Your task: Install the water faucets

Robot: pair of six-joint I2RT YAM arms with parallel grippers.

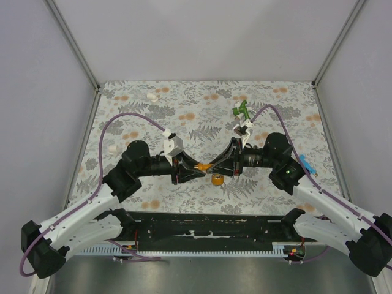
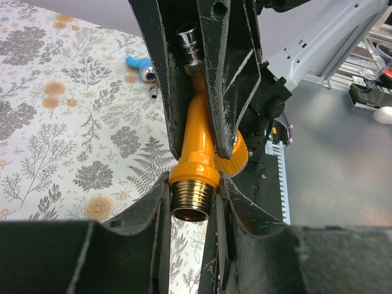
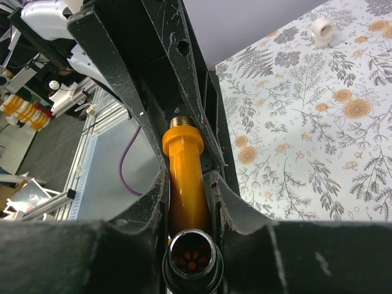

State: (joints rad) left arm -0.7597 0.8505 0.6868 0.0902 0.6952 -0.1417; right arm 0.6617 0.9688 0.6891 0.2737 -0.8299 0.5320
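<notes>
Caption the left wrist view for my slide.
The left gripper and right gripper clamp the orange faucet, threaded brass end nearest the camera; a blue faucet lies on the floral table behind.

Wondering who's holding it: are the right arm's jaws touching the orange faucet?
Touching. The right wrist view shows the right jaws pressed against both sides of the orange faucet, near its chrome end.

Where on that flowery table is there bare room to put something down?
Free: the far strip between the white piece and the green faucet, and the near strip just beyond the black rail. Crowded: the centre, where both jaws clamp the orange faucet. A blue faucet sits at the right edge.
</notes>
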